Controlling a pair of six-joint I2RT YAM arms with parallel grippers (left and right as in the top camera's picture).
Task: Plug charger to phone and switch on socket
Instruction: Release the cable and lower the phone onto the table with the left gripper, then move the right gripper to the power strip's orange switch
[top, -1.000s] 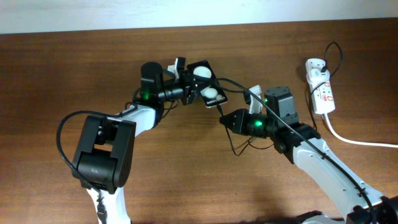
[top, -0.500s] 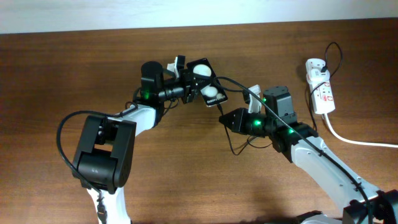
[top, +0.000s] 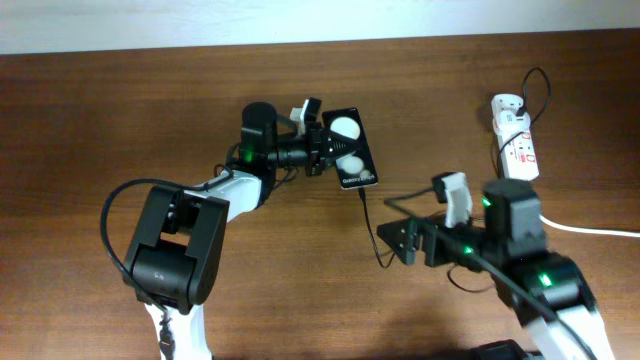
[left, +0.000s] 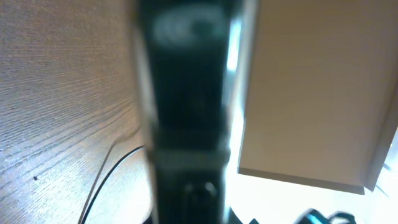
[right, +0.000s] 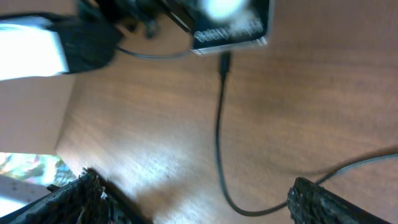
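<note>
The left hand (top: 320, 150) is clamped on the phone (top: 352, 150), gripping it by its left long edge near the middle of the tabletop (top: 120, 110). The phone lies face up to the overhead camera. Two white round blobs sit on it, one on the upper half and one below the middle, and a line of white text runs near its lower edge. Whether its underside touches the wood cannot be told. The left wrist view is blurred, showing a dark upright shape filling the centre, with wood grain, a thin black cable and a brown panel around it.

The charger (top: 372, 225) runs as a thin black cable from the phone's lower edge down the tabletop, bends near the right hand (top: 392, 240), and passes on to the right under that arm. In the right wrist view its plug tip (right: 224, 61) meets the bottom edge of the phone (right: 231, 34), though whether it is fully seated cannot be told.

The right hand hangs below and to the right of the phone, apart from it. Its fingers (right: 90, 196) stand wide apart with nothing between them, and the cable curves across the bare wood in the gap.

The socket (top: 517, 145) lies at the far right, well apart from both hands. The white adapter (top: 503, 103) sits at its upper end, and a thick white cord (top: 575, 227) leaves its lower end. Its switches are too small to read.
</note>
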